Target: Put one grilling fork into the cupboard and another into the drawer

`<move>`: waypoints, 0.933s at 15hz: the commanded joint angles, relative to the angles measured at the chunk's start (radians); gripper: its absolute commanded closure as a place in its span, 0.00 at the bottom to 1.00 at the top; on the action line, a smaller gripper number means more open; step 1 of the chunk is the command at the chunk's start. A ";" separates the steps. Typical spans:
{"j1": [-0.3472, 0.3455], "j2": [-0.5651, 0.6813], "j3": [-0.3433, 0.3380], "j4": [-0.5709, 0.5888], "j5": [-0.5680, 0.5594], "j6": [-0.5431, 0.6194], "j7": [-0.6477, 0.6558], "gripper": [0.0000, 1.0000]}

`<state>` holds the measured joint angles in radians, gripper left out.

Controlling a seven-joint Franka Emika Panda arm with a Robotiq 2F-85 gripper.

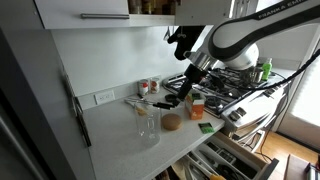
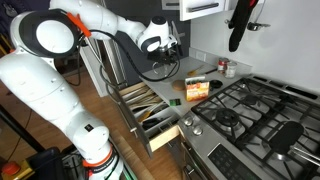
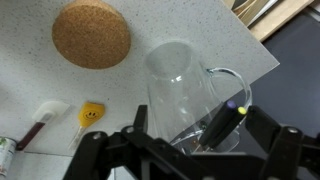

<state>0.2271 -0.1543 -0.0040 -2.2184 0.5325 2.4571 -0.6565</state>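
Note:
Two dark-handled grilling forks [image 3: 222, 128], one with a purple end cap and one with a yellow one, lie across the top of a clear glass mug [image 3: 185, 85] on the pale counter. My gripper [image 3: 198, 122] hangs open just above the mug, with the fork handles between its fingers, close to the right finger. In an exterior view the gripper [image 1: 180, 98] is over the counter beside the mug [image 1: 147, 122]. The cupboard [image 1: 90, 12] hangs above with its steel bar handle, partly open. The drawer [image 2: 150, 105] stands pulled open and holds utensils.
A round cork coaster [image 3: 92, 35] lies beside the mug. A yellow smiley-faced item [image 3: 91, 114] and a white-headed tool [image 3: 44, 120] lie nearby. Jars [image 1: 148, 87] stand at the counter's back. The gas stove [image 2: 255, 110] is next to the counter. More drawers [image 1: 235, 155] show below.

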 commanded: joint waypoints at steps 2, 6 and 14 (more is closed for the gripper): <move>-0.019 0.033 0.024 0.028 -0.007 -0.002 -0.017 0.00; -0.027 0.038 0.030 0.032 -0.007 0.000 -0.020 0.00; -0.040 0.052 0.040 0.038 -0.055 0.000 0.004 0.00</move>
<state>0.2056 -0.1212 0.0204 -2.1951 0.5105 2.4571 -0.6619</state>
